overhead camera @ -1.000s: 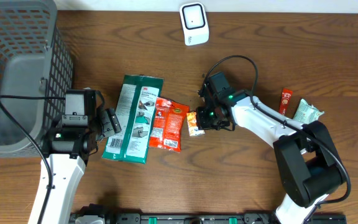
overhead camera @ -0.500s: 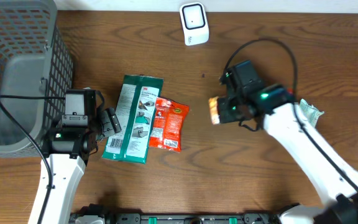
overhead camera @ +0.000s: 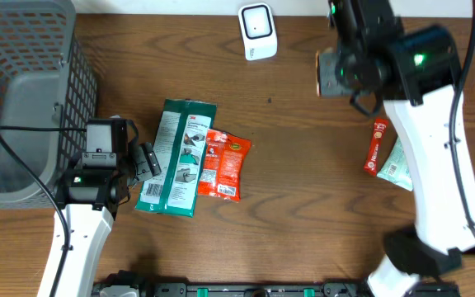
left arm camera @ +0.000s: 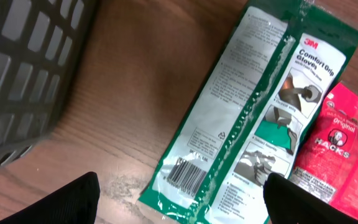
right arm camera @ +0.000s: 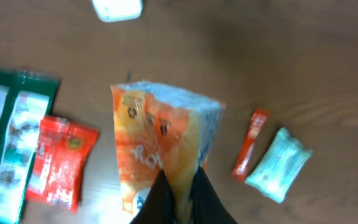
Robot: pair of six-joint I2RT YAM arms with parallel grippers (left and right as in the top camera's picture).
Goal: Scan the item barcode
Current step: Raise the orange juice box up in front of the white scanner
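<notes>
While the right gripper (right arm camera: 180, 182) is pinching the orange snack packet (right arm camera: 160, 140) high up near the white scanner (overhead camera: 257, 31), it should be turning the barcode toward it slowly. The left gripper (overhead camera: 147, 159) is hanging open, empty.

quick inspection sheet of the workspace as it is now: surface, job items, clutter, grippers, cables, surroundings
surface: wooden table, no spills seen
job's things: orange packet held off the table, near the white scanner; barcode cannot be made out
clutter: green 3M gloves packet lying flat, red Hacks packet against its right edge; red sachet and pale green pack together at the right
grippers: right gripper shut on the orange packet; left gripper open, empty, beside the gloves packet
cables: black cable loops over the basket edge; another follows the right arm
surroundings: grey wire basket at far left; black rail along the near edge
</notes>
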